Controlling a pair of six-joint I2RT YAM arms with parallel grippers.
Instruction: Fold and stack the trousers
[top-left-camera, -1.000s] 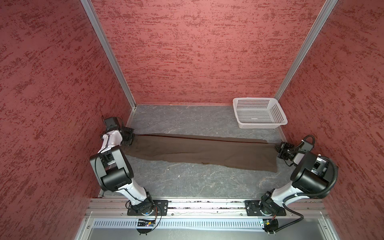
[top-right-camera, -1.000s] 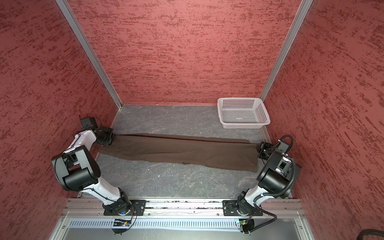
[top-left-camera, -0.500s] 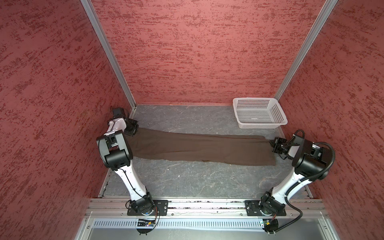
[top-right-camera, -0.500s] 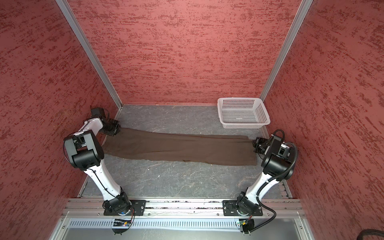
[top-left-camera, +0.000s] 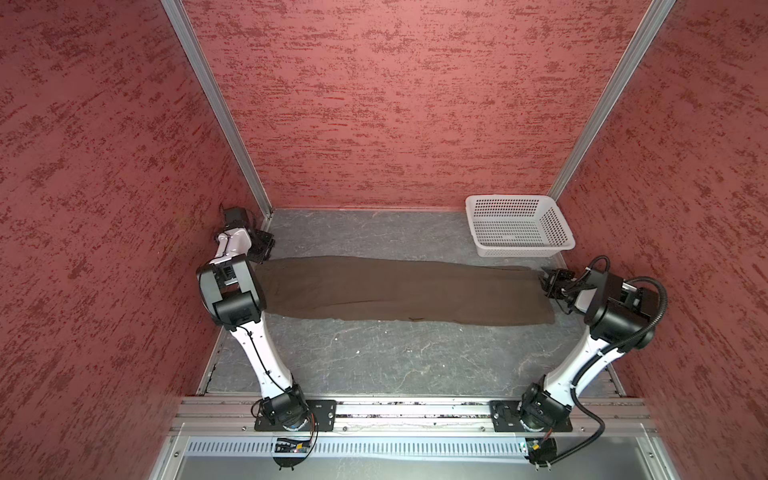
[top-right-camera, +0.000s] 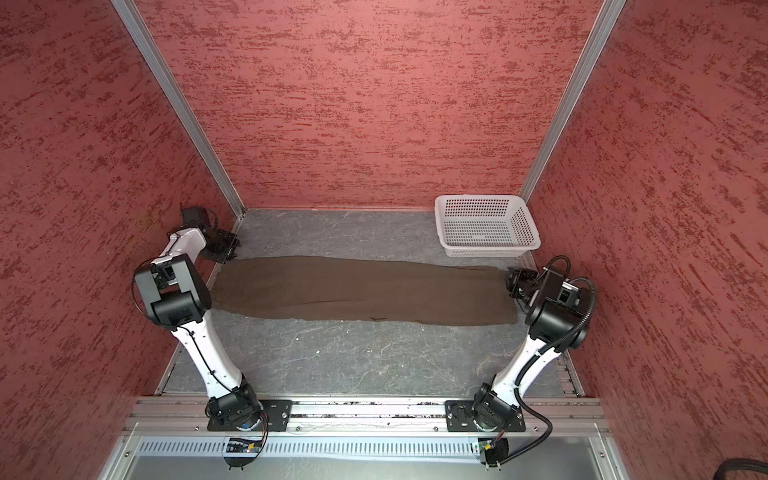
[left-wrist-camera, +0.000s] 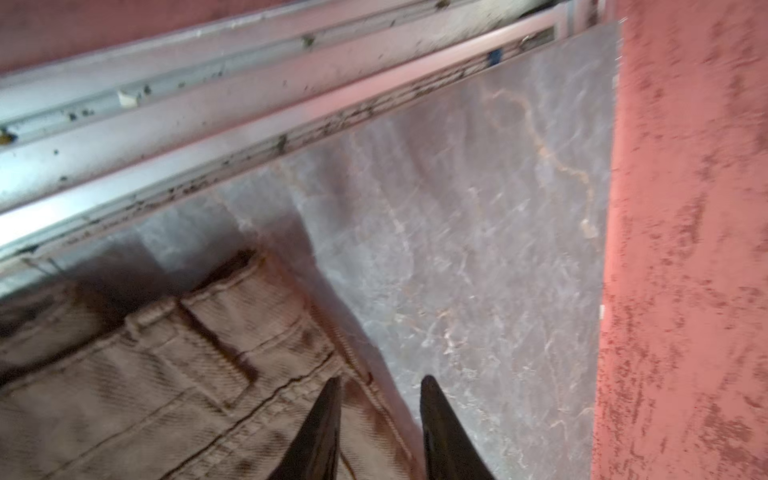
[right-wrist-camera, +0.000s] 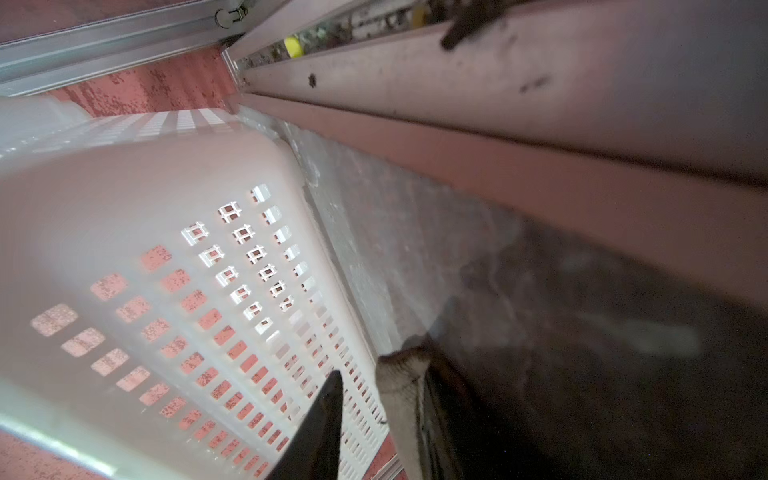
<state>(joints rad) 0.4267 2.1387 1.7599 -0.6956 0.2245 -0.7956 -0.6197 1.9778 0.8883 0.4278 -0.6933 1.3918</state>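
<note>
The dark brown trousers (top-left-camera: 399, 291) (top-right-camera: 361, 289) lie flat across the grey table, folded lengthwise, waistband at the left and leg hems at the right. My left gripper (top-left-camera: 264, 245) (left-wrist-camera: 380, 415) sits low at the far corner of the waistband (left-wrist-camera: 166, 374). Its jaws stand apart, and the waistband's edge lies loose between the fingers (left-wrist-camera: 326, 428). My right gripper (top-left-camera: 550, 282) (right-wrist-camera: 380, 415) is at the far corner of the hems, open. The hem corner (right-wrist-camera: 401, 386) rests against one finger, with a gap to the other (right-wrist-camera: 320, 432).
A white perforated basket (top-left-camera: 523, 251) (top-right-camera: 490, 249) (right-wrist-camera: 166, 208) stands at the back right, just behind the hems and close to my right gripper. Red walls close in on three sides, and metal rails run along the table's side edges.
Both arms carried the stretched trousers toward the back and lowered them flat on the table. Both grippers, shut on the cloth a second ago, have opened.
</note>
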